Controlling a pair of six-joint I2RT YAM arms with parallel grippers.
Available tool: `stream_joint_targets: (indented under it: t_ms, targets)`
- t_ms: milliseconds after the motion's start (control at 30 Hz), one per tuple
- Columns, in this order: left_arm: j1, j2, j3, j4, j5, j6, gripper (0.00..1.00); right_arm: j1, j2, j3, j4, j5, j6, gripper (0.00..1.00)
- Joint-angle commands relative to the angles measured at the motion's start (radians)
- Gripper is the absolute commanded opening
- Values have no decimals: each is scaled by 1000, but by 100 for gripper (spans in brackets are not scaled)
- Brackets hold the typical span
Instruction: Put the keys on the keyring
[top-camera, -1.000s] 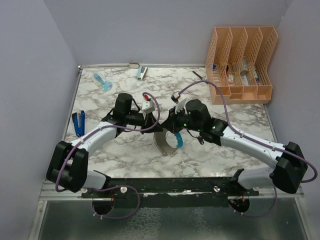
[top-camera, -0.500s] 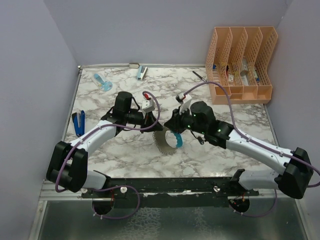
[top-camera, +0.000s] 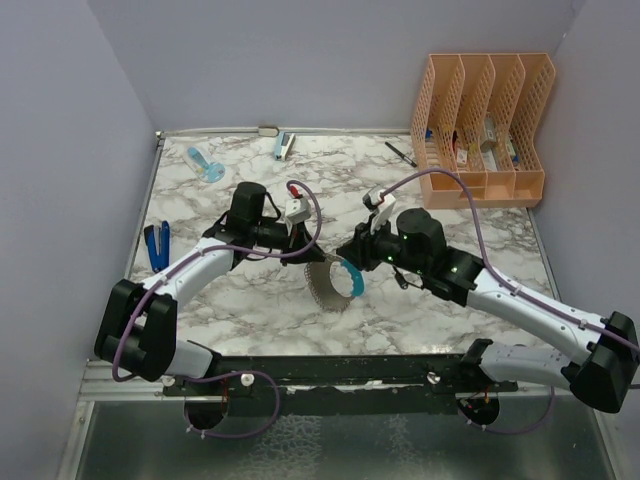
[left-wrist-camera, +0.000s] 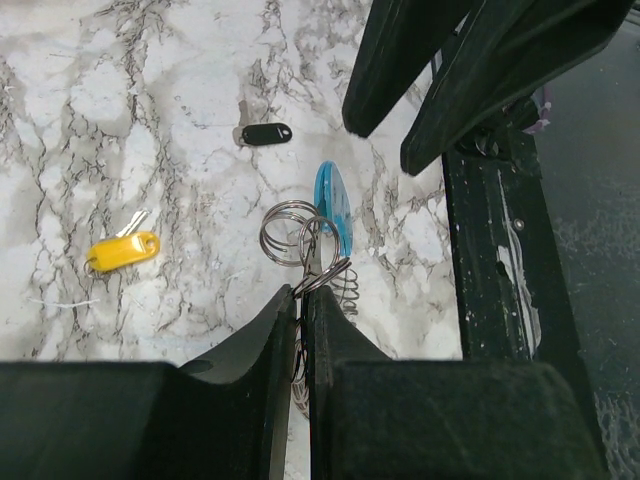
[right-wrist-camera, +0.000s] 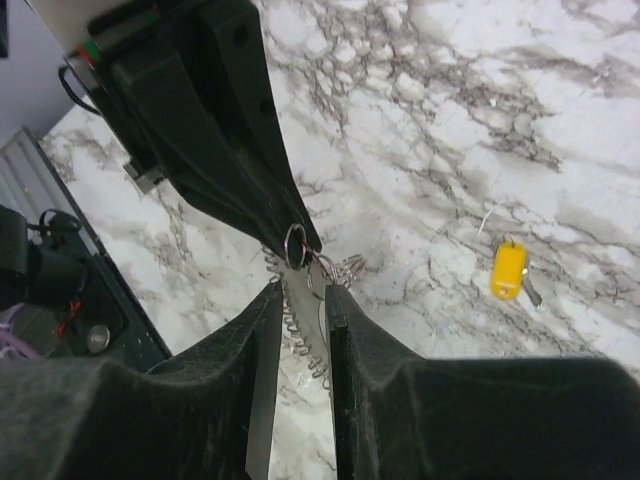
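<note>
The keyring (top-camera: 328, 284), a gray ribbed loop with a light-blue section (left-wrist-camera: 332, 208), hangs tilted over the marble from my left gripper (left-wrist-camera: 303, 290), which is shut on its small metal rings. My right gripper (right-wrist-camera: 300, 290) is just right of it, jaws slightly apart with the coil showing in the gap, not pinching it. Its fingers (left-wrist-camera: 395, 60) show above the blue section in the left wrist view. The yellow key (left-wrist-camera: 122, 250) lies on the table and also shows in the right wrist view (right-wrist-camera: 508, 270). The black key (left-wrist-camera: 265, 133) lies by the right arm (top-camera: 400, 280).
An orange file organizer (top-camera: 480, 100) stands at the back right, with a black pen (top-camera: 400, 153) beside it. A blue-handled tool (top-camera: 157, 246) lies at the left edge. A light-blue item (top-camera: 205, 163) and a small stapler (top-camera: 284, 146) lie at the back.
My right gripper has drawn back a little to the right, away from the keyring. My left gripper has kept hold of the keyring and barely moved.
</note>
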Motion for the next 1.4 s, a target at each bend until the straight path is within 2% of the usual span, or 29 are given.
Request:
stream_joint_targets:
  t_ms: [0, 100, 167, 233, 367, 400, 533, 800, 1133, 1367]
  targets:
    - [2, 12, 29, -2, 29, -10, 0, 3, 7, -27, -25, 3, 7, 24]
    - [4, 24, 33, -17, -22, -13, 0, 1, -32, -56, -74, 180, 30, 31]
    - [15, 34, 38, -29, -47, -16, 0, -10, -24, -54, -178, 323, 54, 33]
    - [26, 35, 37, -29, -68, -28, 0, -38, 13, -52, -271, 372, 62, 33]
    - [30, 3, 25, -23, -149, -32, 0, -85, 102, -82, -329, 339, 60, 29]
    - [39, -34, 8, -10, -207, -43, 0, -115, 130, -114, -299, 333, 69, 28]
    - [72, -80, -15, 9, -268, -70, 0, -162, 187, -125, -282, 344, 99, 25]
    - [136, -88, -49, 54, -208, -121, 0, -195, 355, -67, -314, 376, 123, 23]
    - [140, -89, -53, 61, -190, -122, 0, -207, 348, -33, -332, 427, 55, 27]
    - [142, -83, -55, 64, -171, -125, 0, -212, 374, -24, -325, 442, 36, 38]
